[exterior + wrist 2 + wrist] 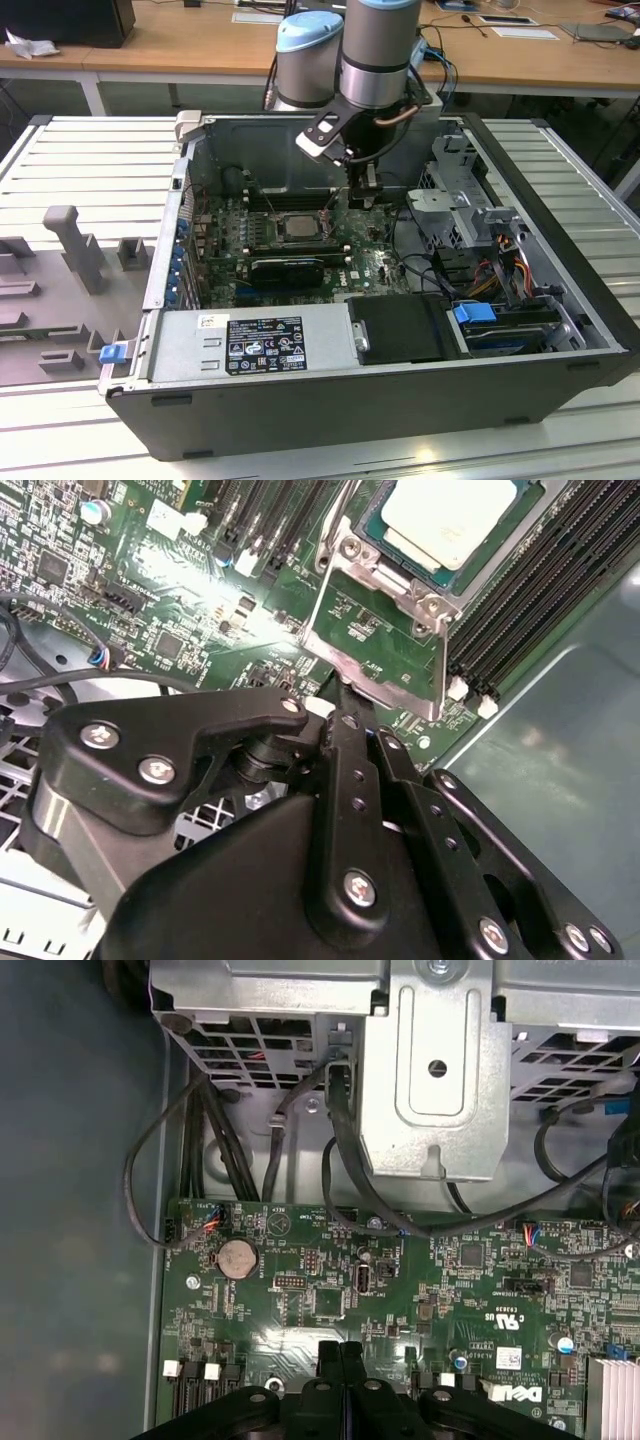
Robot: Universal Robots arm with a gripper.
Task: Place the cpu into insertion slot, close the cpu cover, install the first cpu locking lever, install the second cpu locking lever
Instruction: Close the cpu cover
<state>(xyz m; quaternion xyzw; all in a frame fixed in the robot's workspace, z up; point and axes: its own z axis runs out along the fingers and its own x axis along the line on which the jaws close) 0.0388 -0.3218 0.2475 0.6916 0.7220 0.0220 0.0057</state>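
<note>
cpu (450, 515) seated flat in the insertion slot (348, 548), pale metal top upward, near the middle of the motherboard inside the open computer case (330, 400), which lies on its side on the slatted worktop (90, 150). Placement therefore appears complete. The cpu cover (390, 685) is not yet down: its frame stands swung away from the slot, and green board shows through its square window.

The step in hand is judged to be closing the cover. The end effector (345, 705) hangs just beside the cover's free edge with its two fingers brought together and nothing held between them. Whether the tip touches the frame cannot be told. Closing calls for the frame to pivot over the chip and settle level on the slot's rim, with pressure on the metal border and not on the chip, and without fouling the memory slots (520, 600) alongside.

The exterior view gives the overall layout: the arm reaching down into the case, the end effector (362, 195) toward the exterior view's right of the cpu (297, 226), the long black expansion card (290, 268) near the slot and the power supply (250, 345) along the case's near wall. The second wrist view gives the chip, slot and cover in detail. The first wrist view looks the other way along the board, past the shut fingertips (327, 1355) to a coin cell (237, 1257), dark cables (350, 1190) and a metal drive cage (430, 1080).
</note>
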